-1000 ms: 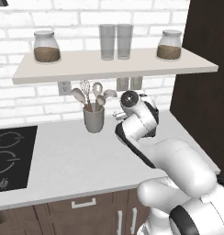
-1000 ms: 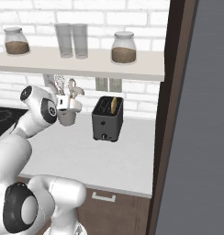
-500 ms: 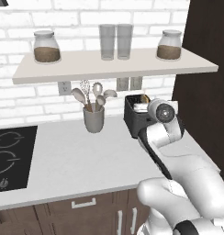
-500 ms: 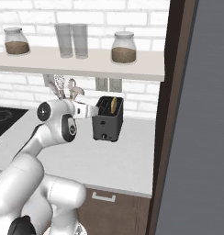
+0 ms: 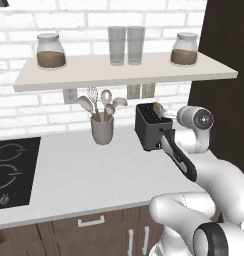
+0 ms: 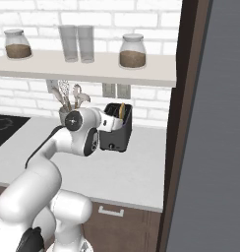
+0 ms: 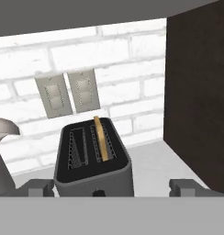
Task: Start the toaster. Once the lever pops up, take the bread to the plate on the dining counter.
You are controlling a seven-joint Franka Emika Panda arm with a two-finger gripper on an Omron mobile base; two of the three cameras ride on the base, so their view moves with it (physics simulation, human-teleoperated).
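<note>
Utensil pot (image 5: 102,129) at left on worktop (image 5: 69,170), spoons and whisk sticking up, just beside toaster (image 5: 153,126); a wide sideways swing cd clip handles and tip pot

Toaster against brick wall under shelf (image 5: 119,70), outlets (image 7: 70,94) behind. Bread (image 7: 101,137) upright in right-hand slot, top edge poking above rim, so prob not pushed down yet. Lever (image 7: 99,193) only a small dark tab at bottom of near face in hand view, half cut off, exact height hard to tell

Gripper (image 7: 114,187) right in front of toaster's near face, jaws wide apart, nothing held, tips either side of body. In right base view gripper (image 6: 106,123) level w/ toaster top

Risks from here:
- tab narrow, jaws spread: descending w/ jaws apart cd straddle tab and miss it, or catch knob instead
- pressing off-centre or pushing fwd rather than down cd shove light toaster back toward wall or twist it, no latch
- coming in too high cd knock bread or jam a finger in a slot
- shelf close overhead, dark cabinet wall (image 7: 198,96) close at right: little room for wrist, elbow cd bump on reorienting
- later: thin slice, edge grip only; squeezing off-centre cd drop it back in slot or onto worktop

Plate and dining counter not located from here
</note>
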